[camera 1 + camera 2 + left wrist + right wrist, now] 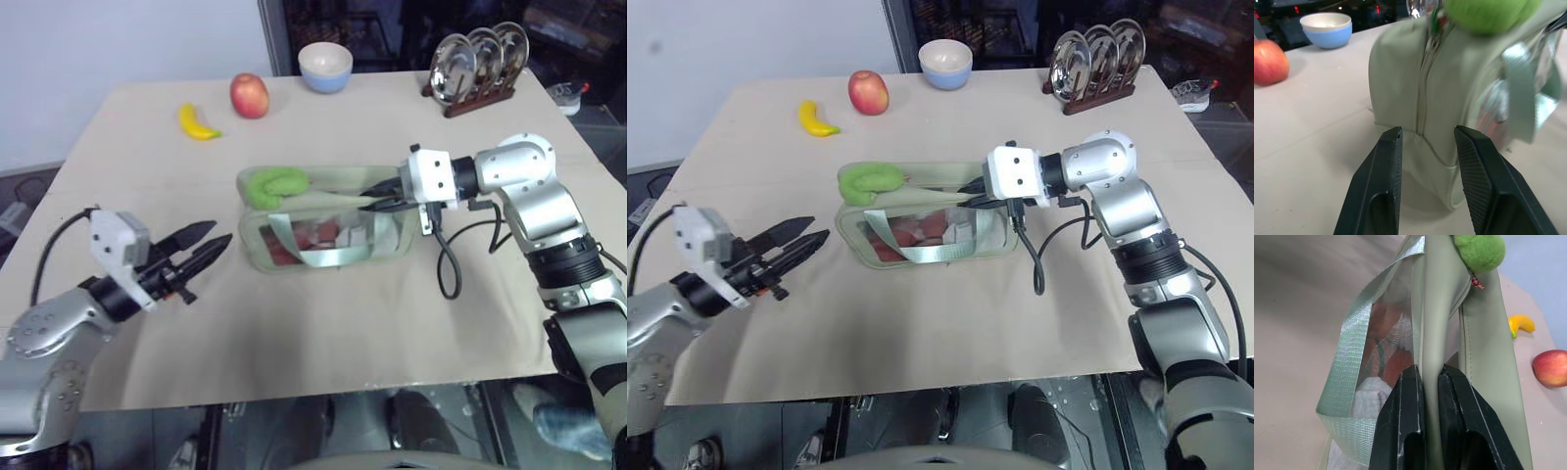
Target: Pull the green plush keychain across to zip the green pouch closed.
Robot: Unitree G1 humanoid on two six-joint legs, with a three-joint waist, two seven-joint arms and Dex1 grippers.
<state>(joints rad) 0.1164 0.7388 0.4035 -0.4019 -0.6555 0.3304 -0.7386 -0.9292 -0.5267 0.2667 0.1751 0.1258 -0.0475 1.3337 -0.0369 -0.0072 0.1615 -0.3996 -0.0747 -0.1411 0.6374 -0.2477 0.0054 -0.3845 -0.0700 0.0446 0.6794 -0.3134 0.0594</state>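
The pale green boxy fabric pouch [323, 230] with a clear front sits in the middle of the tan table [323, 323]. The fuzzy lime-green plush keychain [275, 185] lies on its top at the left end. The right gripper [1429, 377] pinches the pouch's top edge. The left gripper [201, 245] moves toward the pouch, fingers spread, touching nothing.

The green plush keychain [1484, 12] is cut off by the left wrist view's edge, and the strap [1520, 98] beside it blurs. The red and white contents [1388, 364] perhaps are cloth.
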